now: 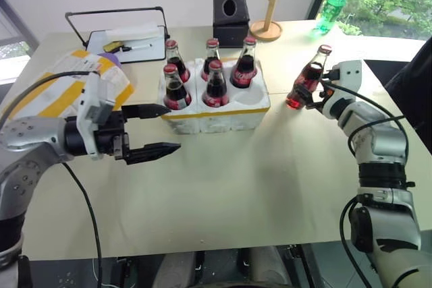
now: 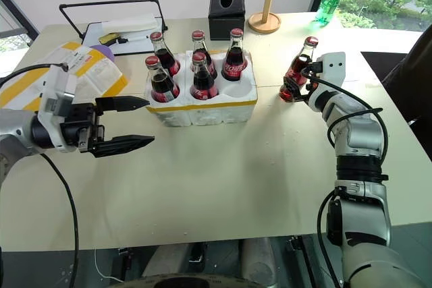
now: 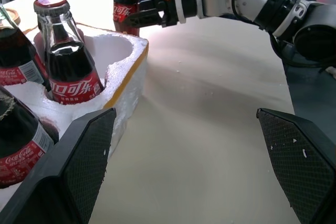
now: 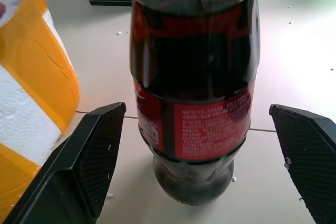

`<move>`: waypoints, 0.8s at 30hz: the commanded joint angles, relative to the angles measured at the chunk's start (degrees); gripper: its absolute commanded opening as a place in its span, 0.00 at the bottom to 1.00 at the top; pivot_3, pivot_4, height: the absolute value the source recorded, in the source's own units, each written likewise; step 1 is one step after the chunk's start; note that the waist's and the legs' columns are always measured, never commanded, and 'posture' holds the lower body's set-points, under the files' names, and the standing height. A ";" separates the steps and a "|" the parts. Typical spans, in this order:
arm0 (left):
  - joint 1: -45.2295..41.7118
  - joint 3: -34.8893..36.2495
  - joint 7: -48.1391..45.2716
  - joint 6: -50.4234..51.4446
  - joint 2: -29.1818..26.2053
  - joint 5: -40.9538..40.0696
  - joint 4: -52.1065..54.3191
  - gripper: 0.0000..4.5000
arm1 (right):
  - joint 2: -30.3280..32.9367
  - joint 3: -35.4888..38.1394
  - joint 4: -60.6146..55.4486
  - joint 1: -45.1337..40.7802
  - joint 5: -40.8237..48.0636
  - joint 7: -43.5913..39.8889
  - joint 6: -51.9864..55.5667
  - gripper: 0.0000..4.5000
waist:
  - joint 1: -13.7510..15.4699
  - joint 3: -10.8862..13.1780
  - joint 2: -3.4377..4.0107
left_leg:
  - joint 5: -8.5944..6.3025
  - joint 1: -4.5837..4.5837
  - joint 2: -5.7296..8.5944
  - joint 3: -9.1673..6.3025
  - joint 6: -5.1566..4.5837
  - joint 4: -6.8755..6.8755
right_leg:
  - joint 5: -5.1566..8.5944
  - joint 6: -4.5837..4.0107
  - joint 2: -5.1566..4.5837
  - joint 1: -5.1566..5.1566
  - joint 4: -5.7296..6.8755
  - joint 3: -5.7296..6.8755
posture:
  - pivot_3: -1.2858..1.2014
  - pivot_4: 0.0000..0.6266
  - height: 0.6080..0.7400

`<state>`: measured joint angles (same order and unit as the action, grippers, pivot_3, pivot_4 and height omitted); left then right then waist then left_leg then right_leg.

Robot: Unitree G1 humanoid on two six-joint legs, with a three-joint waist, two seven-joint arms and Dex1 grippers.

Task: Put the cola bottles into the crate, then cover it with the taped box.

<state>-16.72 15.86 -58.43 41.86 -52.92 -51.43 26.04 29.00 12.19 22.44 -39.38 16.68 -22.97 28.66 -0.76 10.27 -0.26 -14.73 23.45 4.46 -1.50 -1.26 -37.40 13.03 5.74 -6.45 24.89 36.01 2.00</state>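
Left eye view: the crate (image 1: pixel 216 109) sits mid-desk (image 1: pixel 223 193) with five cola bottles (image 1: pixel 216 84) standing in its wells; the front right well is bare. The sixth cola bottle (image 1: pixel 307 79) stands upright on the desk to the right of the crate, apart from it. The taped box (image 1: pixel 64 85) lies at the left, just beside the crate, partly hidden behind the left arm. Behind the crate are a black tissue box (image 1: pixel 231 15), a wooden branch stand (image 1: pixel 270 5) on a round base, and a black wire-handled tray (image 1: pixel 128 38) with a paper, a pen and a yellow item in it. A green plastic bottle (image 1: pixel 332 6) stands at the far right corner near the window. A small purple thing (image 1: pixel 113 60) peeks out between the tray and the taped box; what it is cannot be told.

The left claw (image 1: pixel 158 129) hangs in front of the crate's left end, its two black fingers spread wide, holding nothing and touching nothing; the upper finger tip lies close to the crate's wall. The right claw (image 4: pixel 210 150) is also wide, with the loose bottle's base standing between its fingers in the right wrist view, a clear gap on each side, so it is not gripped. Nothing lies on the desk between that bottle and the crate's empty well.
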 commanded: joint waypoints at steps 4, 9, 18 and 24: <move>-0.86 1.98 0.11 -0.60 -0.79 -0.58 0.73 1.00 | -0.62 1.10 4.74 -3.61 -0.77 0.46 -5.53 0.71 | 0.00 0.00 0.00 | 0.00 0.00 0.00 0.00 0.01 0.00 | 0.00 0.00 0.00 0.00 0.01 0.00 | 0.52 0.24 0.97; -1.12 1.80 -0.25 -1.10 -0.65 -0.01 -0.13 1.00 | -0.24 1.21 6.44 -4.07 -0.73 -0.11 -6.87 0.60 | 0.06 0.00 0.00 | 0.01 0.00 0.00 0.00 0.01 -0.04 | 0.00 0.00 0.01 -0.03 0.01 0.00 | 0.52 0.24 0.97; 0.03 2.09 -1.02 -2.16 -0.51 0.68 -0.96 1.00 | 3.31 4.31 -8.66 -1.57 2.71 -1.35 -3.73 0.60 | 0.15 0.18 0.29 | 0.01 0.01 0.01 -0.01 0.01 -0.03 | 0.00 0.00 0.00 -0.02 0.02 0.00 | 0.52 0.24 0.97; 0.15 1.98 -1.82 -2.53 -0.53 1.23 -1.76 1.00 | 5.09 8.52 -25.52 -3.05 13.59 -2.68 6.76 0.60 | -0.11 0.27 0.42 | 0.01 0.03 -0.02 0.00 0.01 0.10 | 0.00 0.00 0.01 0.10 0.03 -0.01 | 0.52 0.24 0.97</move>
<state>-16.37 16.54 -59.77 40.54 -52.92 -50.45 24.50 33.08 18.12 5.17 -39.10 25.21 -24.86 33.89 -0.88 10.54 0.16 -14.73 23.48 4.41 -1.49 -1.26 -37.30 13.03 5.74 -6.43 24.99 36.03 2.00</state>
